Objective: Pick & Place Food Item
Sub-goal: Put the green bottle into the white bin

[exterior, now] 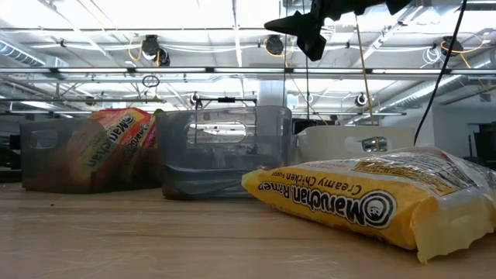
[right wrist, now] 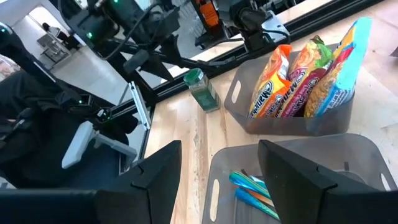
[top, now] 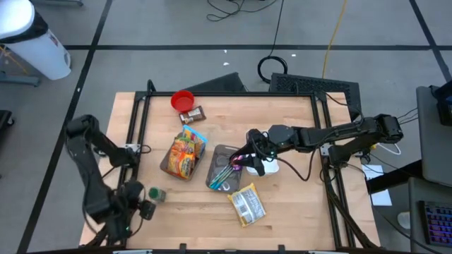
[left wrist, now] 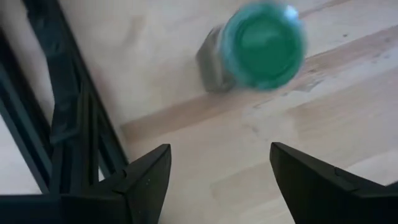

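Green-capped jar upright, left hand open

The jar stands on the table near its left front corner, just beside the left pincer; two bins sit mid-table, ramen packets in the left one; another packet lies before them; the cup sits behind.

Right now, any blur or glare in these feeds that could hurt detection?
Left wrist view: the green-capped jar is blurred, while the wood grain near the open left claw is clearer. Low view: bright ceiling lights wash out the top, and the yellow noodle packet up close looks sharp. High view: even light, no strong glare on the table.
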